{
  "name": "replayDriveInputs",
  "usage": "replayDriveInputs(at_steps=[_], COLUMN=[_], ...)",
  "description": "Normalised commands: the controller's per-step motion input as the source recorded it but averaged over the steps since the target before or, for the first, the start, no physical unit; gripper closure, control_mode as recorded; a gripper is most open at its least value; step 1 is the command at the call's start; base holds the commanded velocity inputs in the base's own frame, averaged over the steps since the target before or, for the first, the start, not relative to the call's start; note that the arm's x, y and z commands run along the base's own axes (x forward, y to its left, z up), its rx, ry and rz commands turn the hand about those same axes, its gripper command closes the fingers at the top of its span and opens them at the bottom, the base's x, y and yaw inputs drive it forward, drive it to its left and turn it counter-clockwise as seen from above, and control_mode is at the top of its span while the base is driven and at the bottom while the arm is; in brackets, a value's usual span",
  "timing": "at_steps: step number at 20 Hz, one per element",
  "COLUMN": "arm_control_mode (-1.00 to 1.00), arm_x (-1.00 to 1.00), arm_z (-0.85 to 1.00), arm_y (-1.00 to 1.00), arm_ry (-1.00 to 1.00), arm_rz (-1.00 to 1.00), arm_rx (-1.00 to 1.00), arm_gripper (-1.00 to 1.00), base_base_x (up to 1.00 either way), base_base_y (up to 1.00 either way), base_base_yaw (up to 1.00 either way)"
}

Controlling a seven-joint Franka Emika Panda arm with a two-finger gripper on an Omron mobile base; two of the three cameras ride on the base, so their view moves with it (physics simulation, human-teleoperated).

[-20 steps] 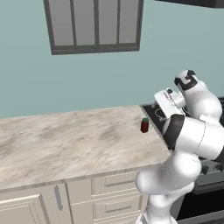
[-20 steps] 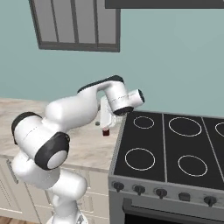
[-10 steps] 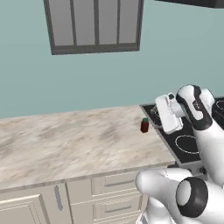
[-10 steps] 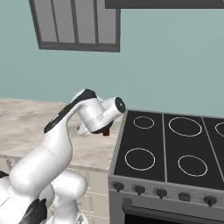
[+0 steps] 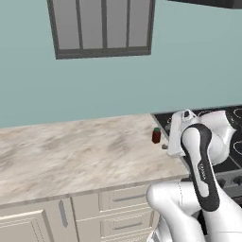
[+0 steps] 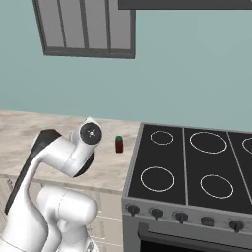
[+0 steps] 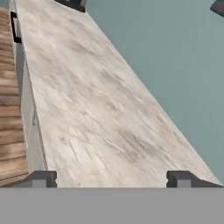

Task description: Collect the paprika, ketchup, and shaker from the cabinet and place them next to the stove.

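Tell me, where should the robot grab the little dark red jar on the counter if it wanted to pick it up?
Probably around the middle of the paprika. It stands upright on the marble counter, short and round, beside the stove with bare counter on its other sides. So the pincer, open wide, could come from above or from the counter side and close across the round body below the dark cap.

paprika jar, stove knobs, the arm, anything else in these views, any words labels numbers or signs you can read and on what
None can be read.
The paprika shows no lettering, too small to tell if it has a label.
The stove has white ring outlines and dark knobs, no legible marks.
The counter and window carry no text.
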Motion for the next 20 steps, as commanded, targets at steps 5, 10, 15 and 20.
replayDriveInputs(at_steps=[5, 10, 15, 20], arm_control_mode=[-1.00, -1.00, -1.00, -1.00], arm_x=[-0.77, -0.78, -0.66, -0.35], arm_z=[0.10, 0.02, -0.22, -0.29], arm_y=[0.22, 0.20, 0.59, 0.47], arm_ry=[0.00, 0.05, 0.01, 0.00], arm_rz=[-0.39, -0.36, -0.24, -0.12], arm_rx=[-0.02, 0.00, 0.00, 0.03], arm_gripper=[-1.00, -1.00, -1.00, -1.00], base_base_x=[0.00, 0.00, 0.00, 0.00], base_base_y=[0.00, 0.00, 0.00, 0.00], base_base_yaw=[0.00, 0.00, 0.00, 0.00])
